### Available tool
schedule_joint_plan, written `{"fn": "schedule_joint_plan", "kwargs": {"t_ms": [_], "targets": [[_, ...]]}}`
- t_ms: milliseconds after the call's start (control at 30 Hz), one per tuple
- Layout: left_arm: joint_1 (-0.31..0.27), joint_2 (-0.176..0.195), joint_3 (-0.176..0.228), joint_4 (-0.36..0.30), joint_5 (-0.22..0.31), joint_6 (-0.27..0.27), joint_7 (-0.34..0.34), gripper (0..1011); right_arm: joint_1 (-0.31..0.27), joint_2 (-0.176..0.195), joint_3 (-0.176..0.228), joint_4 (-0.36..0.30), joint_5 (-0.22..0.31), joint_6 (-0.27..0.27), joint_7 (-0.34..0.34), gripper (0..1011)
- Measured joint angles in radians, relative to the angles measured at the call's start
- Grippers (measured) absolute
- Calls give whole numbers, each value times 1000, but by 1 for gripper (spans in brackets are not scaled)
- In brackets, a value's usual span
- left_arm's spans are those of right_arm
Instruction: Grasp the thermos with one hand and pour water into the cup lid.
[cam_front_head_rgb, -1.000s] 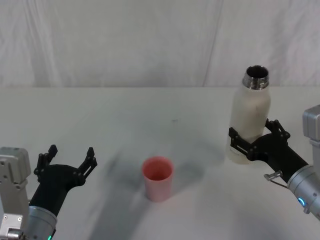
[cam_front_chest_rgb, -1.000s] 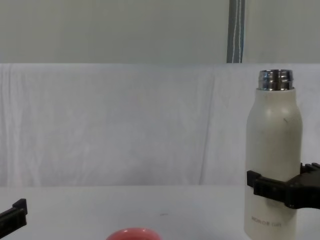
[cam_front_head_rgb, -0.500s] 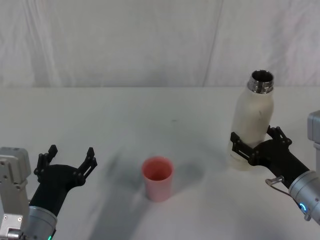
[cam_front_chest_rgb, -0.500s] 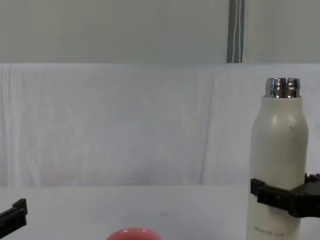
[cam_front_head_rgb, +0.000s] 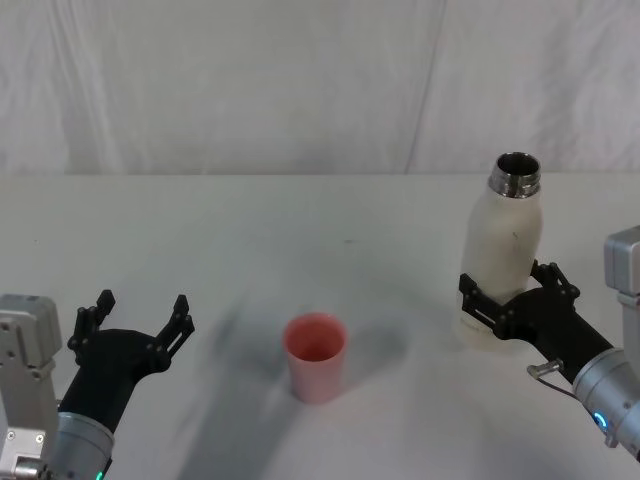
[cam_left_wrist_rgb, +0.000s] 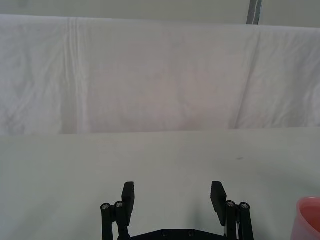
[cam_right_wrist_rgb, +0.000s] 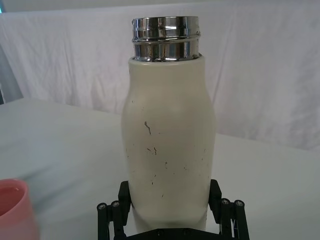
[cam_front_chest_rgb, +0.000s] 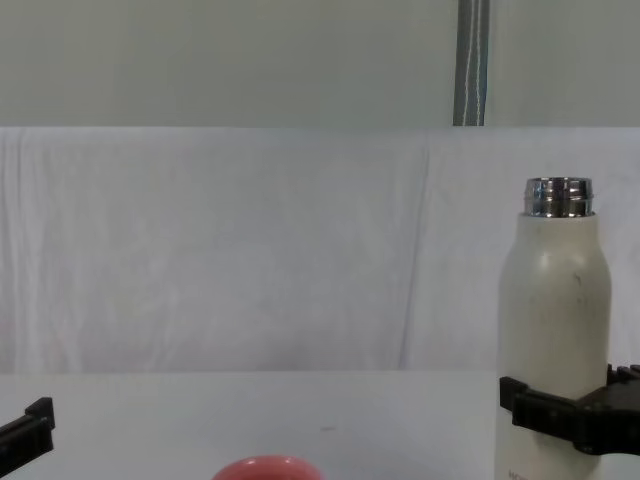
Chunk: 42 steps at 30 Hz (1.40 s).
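A staged test booth: a bare white table (cam_front_head_rgb: 250, 220) with a creased white cloth backdrop (cam_front_head_rgb: 300, 80) hung behind it.

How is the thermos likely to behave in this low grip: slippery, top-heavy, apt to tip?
The thermos looks rigid, with a smooth cream wall, so it may slip a little. The right tool clasps it near the base, leaving most of the tall body above; it could feel top-heavy when tilted. Its steel neck is uncapped, so any tip would likely spill.

left gripper (cam_front_head_rgb: 138, 322): black angular fingers | right gripper (cam_front_head_rgb: 515, 297): black | wrists: silver-grey, lit rings
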Motion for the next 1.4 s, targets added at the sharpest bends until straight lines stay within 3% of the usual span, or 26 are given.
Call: {"fn": "schedule_joint_plan", "kwargs": {"t_ms": [833, 1400], "targets": [[0, 0, 0, 0, 0, 0, 0, 1001, 81, -34, -18, 96, -27, -17, -17, 953], [0, 0, 0, 0, 0, 0, 0, 1001, 108, -51, -8, 136, -20, 6, -30, 953]]}}
